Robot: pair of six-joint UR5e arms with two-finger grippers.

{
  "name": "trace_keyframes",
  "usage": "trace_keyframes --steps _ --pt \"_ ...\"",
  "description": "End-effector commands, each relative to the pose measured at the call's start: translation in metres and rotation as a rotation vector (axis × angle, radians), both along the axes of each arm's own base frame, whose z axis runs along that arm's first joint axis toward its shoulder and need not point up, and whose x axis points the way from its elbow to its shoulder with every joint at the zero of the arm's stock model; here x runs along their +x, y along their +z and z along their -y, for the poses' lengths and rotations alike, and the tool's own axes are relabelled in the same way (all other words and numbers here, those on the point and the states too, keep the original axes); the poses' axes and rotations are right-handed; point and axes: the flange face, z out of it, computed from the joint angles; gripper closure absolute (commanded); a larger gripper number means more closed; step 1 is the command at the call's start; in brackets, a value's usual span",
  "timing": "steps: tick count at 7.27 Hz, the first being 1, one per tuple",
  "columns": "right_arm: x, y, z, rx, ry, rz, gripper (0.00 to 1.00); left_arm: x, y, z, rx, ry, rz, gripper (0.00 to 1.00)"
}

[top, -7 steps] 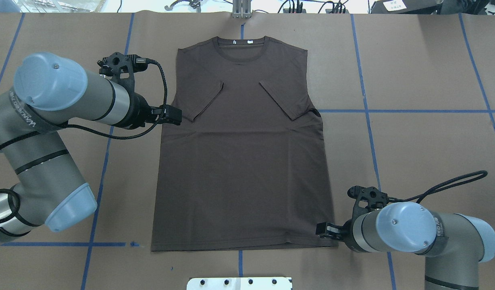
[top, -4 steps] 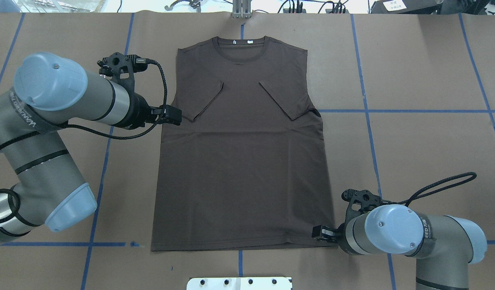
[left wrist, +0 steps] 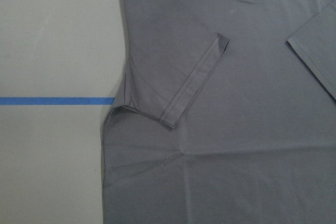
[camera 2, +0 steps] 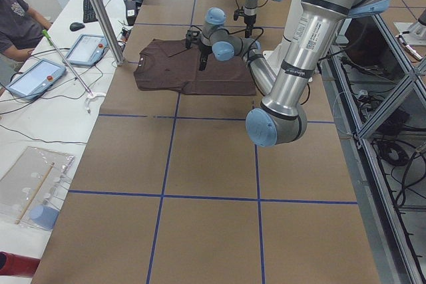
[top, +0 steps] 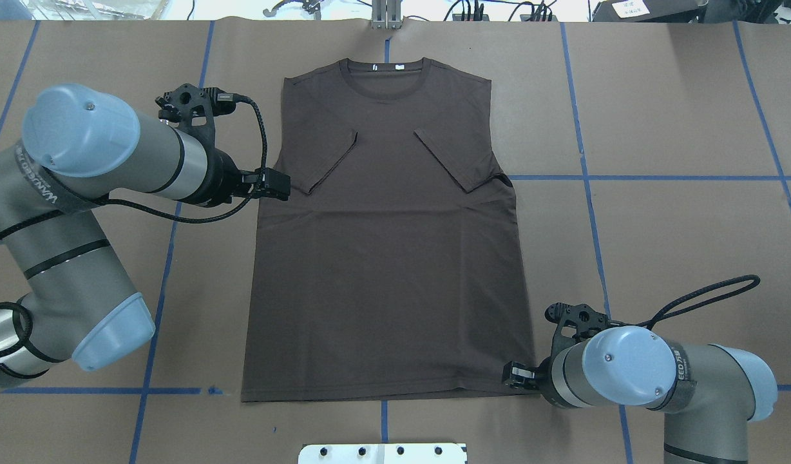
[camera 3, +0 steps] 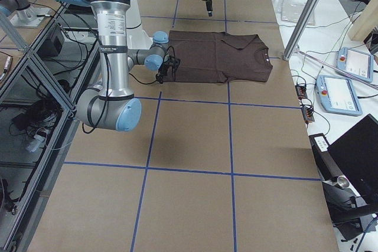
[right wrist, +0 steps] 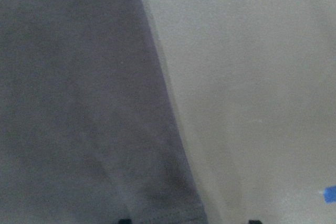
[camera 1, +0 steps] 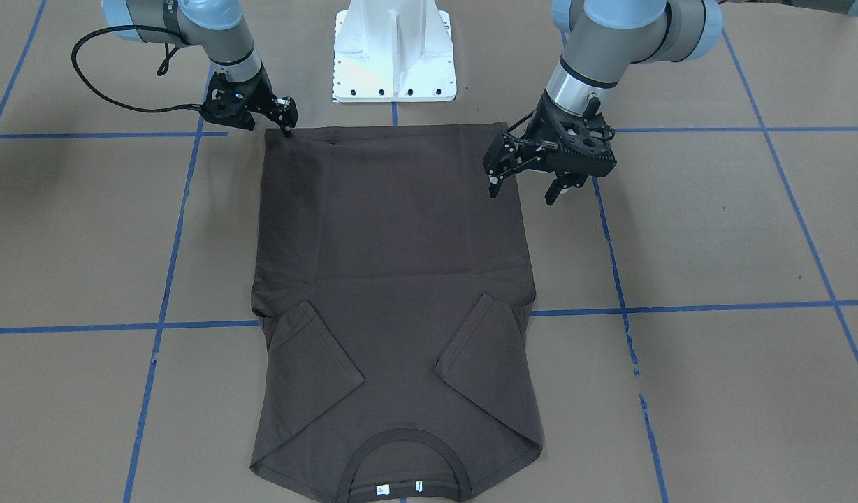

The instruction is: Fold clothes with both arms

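A dark brown T-shirt (top: 382,270) is laid flat on the brown desk (top: 659,96). Its collar (top: 386,87) is turned away from the robot, and its hem is nearest the white pedestal (camera 1: 394,49). Both short sleeves are folded inward across the chest. One of them (left wrist: 194,85) is seen in the left wrist view, its cuff lying on a diagonal. Two small white tags (top: 399,66) are shown inside the collar.

The left pincer (camera 1: 523,190) is held clear above the T-shirt's side edge, beside that folded sleeve. Its fingers are spread and nothing is gripped between them.

The right pincer (camera 1: 287,126) is brought low at the hem corner on the T-shirt's other side. Its fingers are spread as well — in the right wrist view the two tips are seen wide apart, with the T-shirt's edge running between them. Whether the cloth is touched by them cannot be told.

Blue tape lines (top: 653,177) are crossed over the desk around the T-shirt.
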Motion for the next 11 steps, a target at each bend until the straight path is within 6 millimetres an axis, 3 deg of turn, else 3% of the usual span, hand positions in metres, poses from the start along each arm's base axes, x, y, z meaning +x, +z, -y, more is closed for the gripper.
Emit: trace_keyframes --steps 1,4,5,6,10,11 --pt "0.0 -0.001 0.0 0.001 0.0 0.004 1.0 0.0 -0.001 0.0 0.001 0.0 -0.001 0.0" --pt "0.001 -0.001 0.0 0.0 -0.003 0.004 1.0 0.0 -0.001 0.0 0.002 0.0 -0.002 0.0" --pt "0.002 -0.001 0.0 0.0 -0.001 0.004 0.91 0.0 -0.001 0.0 0.001 0.0 -0.001 0.0" --pt "0.003 -0.003 0.001 0.004 0.0 0.009 1.0 0.0 -0.001 0.0 0.001 0.0 -0.001 0.0" --pt "0.017 -0.03 0.007 0.027 0.039 0.061 1.0 0.0 -0.003 -0.005 0.001 0.006 -0.009 0.0" --pt "0.015 -0.038 0.012 0.031 0.045 0.076 1.0 0.017 0.003 -0.021 -0.027 0.036 -0.009 0.0"
